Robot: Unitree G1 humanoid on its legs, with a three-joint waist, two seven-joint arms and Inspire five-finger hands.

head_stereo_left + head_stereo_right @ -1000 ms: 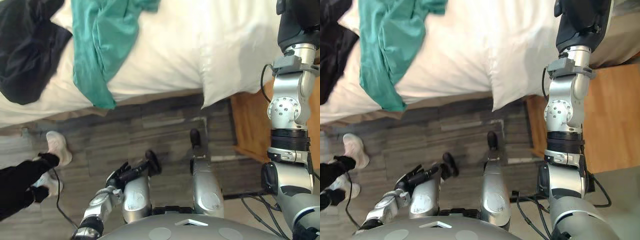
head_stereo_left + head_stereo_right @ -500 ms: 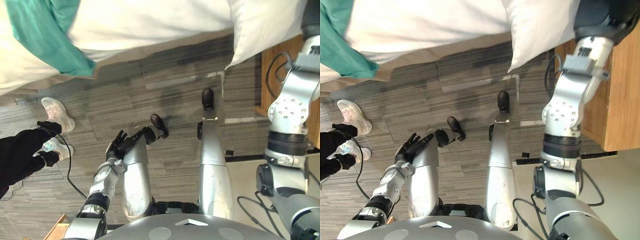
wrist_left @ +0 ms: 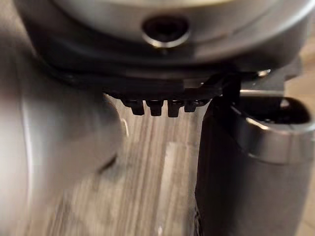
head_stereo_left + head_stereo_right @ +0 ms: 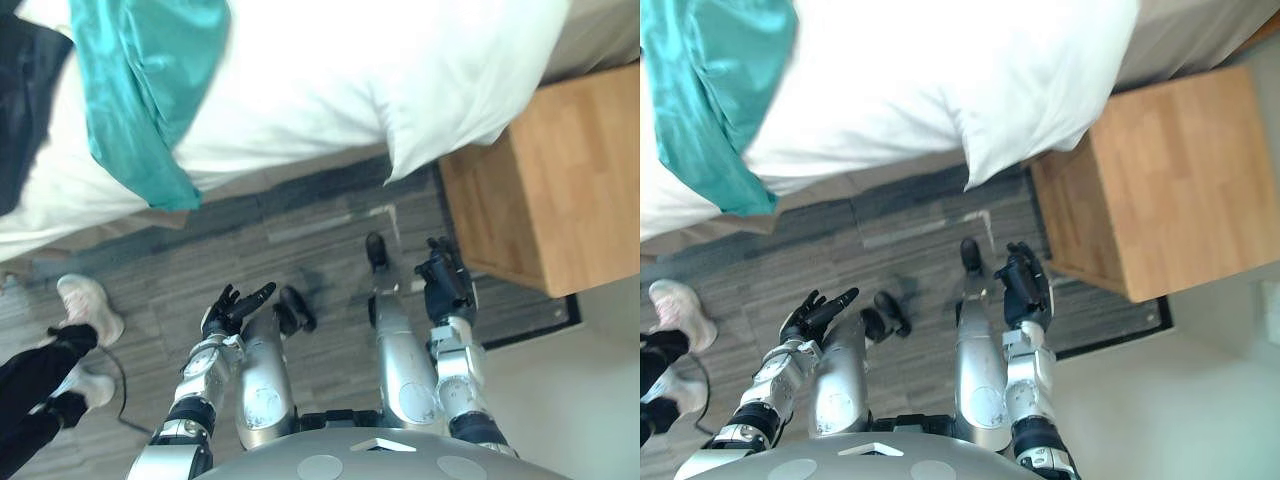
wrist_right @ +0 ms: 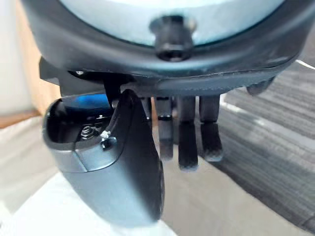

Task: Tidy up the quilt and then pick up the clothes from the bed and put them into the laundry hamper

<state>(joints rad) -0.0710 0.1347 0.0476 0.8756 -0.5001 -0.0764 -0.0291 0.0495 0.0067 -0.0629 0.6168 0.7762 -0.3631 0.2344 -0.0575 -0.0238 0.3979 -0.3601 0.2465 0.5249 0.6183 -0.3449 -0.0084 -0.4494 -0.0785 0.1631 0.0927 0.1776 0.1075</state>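
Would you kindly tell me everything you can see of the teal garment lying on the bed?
The teal garment is a thin, smooth-looking cloth, crumpled into long folds. It lies on the white quilt, toward the robot's left, and its narrow lower end droops down over the quilt's edge. A dark garment lies beside it, farther left; whether the two touch cannot be told.

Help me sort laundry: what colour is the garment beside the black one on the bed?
Teal garment; clearest in the left eye view.
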